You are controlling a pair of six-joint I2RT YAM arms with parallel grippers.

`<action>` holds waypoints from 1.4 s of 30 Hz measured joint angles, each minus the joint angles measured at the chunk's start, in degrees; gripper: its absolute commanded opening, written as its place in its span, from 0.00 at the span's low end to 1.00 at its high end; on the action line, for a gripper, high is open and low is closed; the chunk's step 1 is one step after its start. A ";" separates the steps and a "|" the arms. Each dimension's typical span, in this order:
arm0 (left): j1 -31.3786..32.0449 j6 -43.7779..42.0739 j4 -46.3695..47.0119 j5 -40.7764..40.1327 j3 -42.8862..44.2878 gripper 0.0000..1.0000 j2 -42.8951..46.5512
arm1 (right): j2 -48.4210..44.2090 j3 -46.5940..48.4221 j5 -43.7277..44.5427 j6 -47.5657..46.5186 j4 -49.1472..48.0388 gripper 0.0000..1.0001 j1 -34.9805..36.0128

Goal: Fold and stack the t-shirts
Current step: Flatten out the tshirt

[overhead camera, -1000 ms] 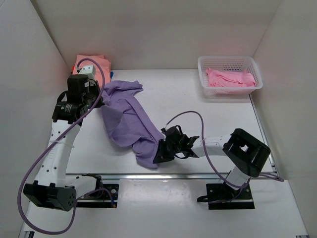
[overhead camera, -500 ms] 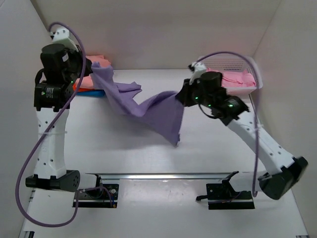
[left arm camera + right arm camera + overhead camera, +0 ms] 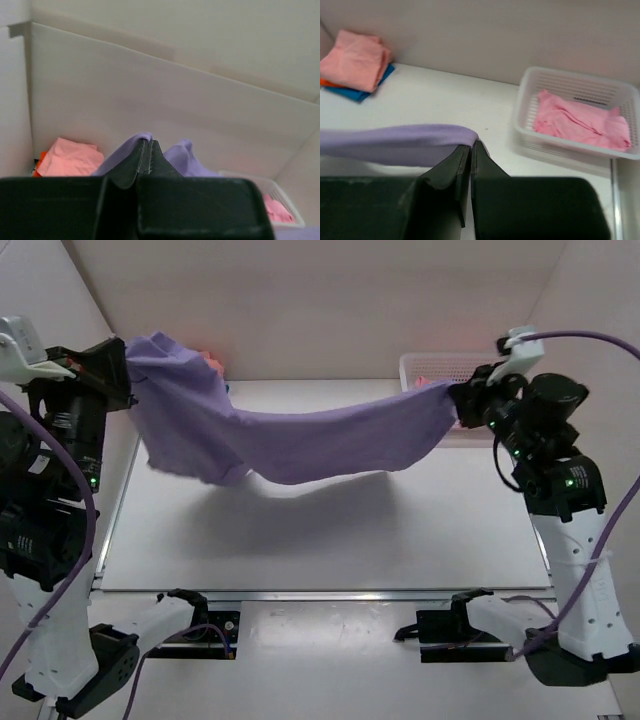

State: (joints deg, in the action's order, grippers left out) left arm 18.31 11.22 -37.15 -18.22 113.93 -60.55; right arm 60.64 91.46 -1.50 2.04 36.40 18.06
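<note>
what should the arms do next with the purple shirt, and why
Probably lower both together, keeping the spread, to lay the lavender shirt flat on the table. The left claw and right claw are each shut on an edge, and the shirt hangs stretched between them in the air, sagging mid-span.

A white mesh basket (image 3: pixel 560 82) sits at the white table's (image 3: pixel 330 540) far right corner.

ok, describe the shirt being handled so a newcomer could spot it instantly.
Above the white table, the lavender t-shirt hangs stretched from the left gripper to the right gripper, sagging in the middle. It is the only purple cloth and the only one airborne; the pink shirt lies in the basket, the salmon shirt folded far left.
</note>
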 measured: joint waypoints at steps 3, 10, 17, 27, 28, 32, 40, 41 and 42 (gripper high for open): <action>-2.93 -0.48 1.55 -0.11 -0.24 0.00 -0.24 | 3.54 1.84 -6.97 -0.87 0.90 0.00 -10.01; -11.61 0.83 6.69 8.26 -11.54 0.00 -8.96 | 17.38 4.22 -12.41 -5.33 1.44 0.00 -8.37; -15.80 1.29 3.74 15.74 -6.80 0.00 -31.34 | 33.92 10.84 -12.92 -6.84 2.32 0.00 -9.66; -21.22 1.95 2.47 19.32 11.54 0.00 -32.35 | 38.73 37.83 -15.65 -6.58 -0.61 0.00 -13.44; -21.46 2.12 3.37 19.32 8.96 0.00 -28.61 | 37.05 36.11 -16.11 -6.51 -1.57 0.00 -14.10; -19.23 2.60 6.64 20.52 -5.62 0.00 -14.01 | 29.44 22.08 -16.87 -6.47 -3.82 0.00 -15.58; -8.39 5.95 6.29 16.55 -50.64 0.00 15.61 | 14.71 -22.49 -17.09 -4.92 -1.90 0.00 -14.16; -6.78 6.51 4.61 15.37 -54.49 0.00 17.35 | 13.31 -26.40 -17.05 -4.79 -1.07 0.00 -13.86; -5.29 6.99 3.10 14.36 -57.57 0.00 18.47 | 11.72 -30.05 -17.05 -4.76 0.37 0.00 -13.49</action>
State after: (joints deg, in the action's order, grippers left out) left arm 13.02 18.22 -34.04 -3.86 56.36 -42.09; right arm 72.36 61.41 -18.55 -2.72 36.77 4.58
